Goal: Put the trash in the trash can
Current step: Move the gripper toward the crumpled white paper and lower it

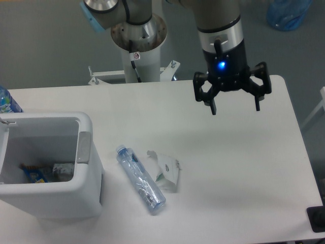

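Hand point(235, 108) spread wide above table point(244, 173).

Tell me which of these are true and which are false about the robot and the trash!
1. The robot's hand is holding the bottle. False: it is open, empty, up above the table.
2. The clear bottle lies on the table beside the white carton. True.
3. The trash can is completely empty. False: some things already lie inside it.
4. The trash can stands left of the bottle in the picture. True.
5. The carton is inside the trash can. False: it is on the table.
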